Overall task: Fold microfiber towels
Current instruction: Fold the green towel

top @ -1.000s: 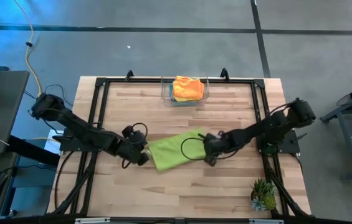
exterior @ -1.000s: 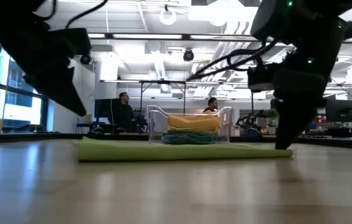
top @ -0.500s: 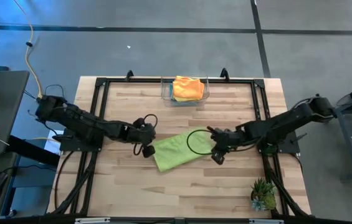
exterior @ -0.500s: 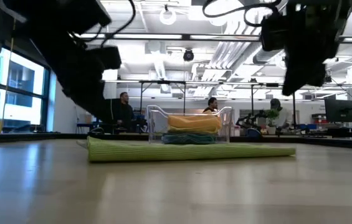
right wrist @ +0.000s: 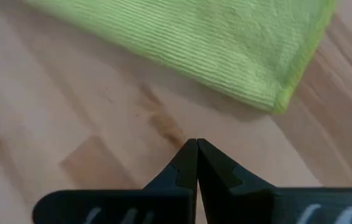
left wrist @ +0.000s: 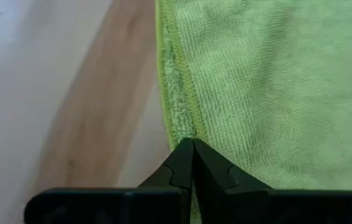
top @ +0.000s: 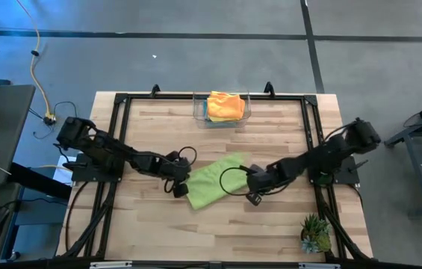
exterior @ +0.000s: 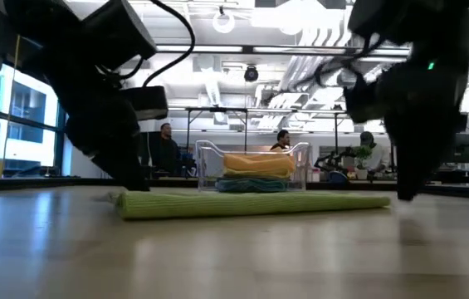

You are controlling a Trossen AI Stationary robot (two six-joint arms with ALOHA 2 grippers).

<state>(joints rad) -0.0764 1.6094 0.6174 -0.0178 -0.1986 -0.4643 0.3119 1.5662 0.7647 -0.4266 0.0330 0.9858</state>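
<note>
While you look from above, the green towel (top: 212, 180) lies folded near mid-table, slanted, w/ the left gripper (top: 180, 186) at its left edge and the right gripper (top: 252, 192) at its right end. That view can't tell you if fingers touch cloth; the wrist cams can. Left wrist: fingers (left wrist: 184, 167) pressed together, tips right at the hemmed edge of the towel (left wrist: 256, 87), nothing clamped between them as far as you can see. Right wrist: fingers (right wrist: 191, 163) also together, over bare wood, w/ the towel's folded corner (right wrist: 213, 43) near but apart. Low view adds what neither gives: the towel (exterior: 255, 203) sits flat as a thin layered strip on the table (exterior: 234, 257), both arms coming down at its ends. Behind it you see the bin (exterior: 253, 169) w/ orange on top and teal under; from above the bin (top: 222, 108) is at the far edge, orange and yellow showing. Plant (top: 315, 234) sits at the near right corner. People are in the room beyond.
</note>
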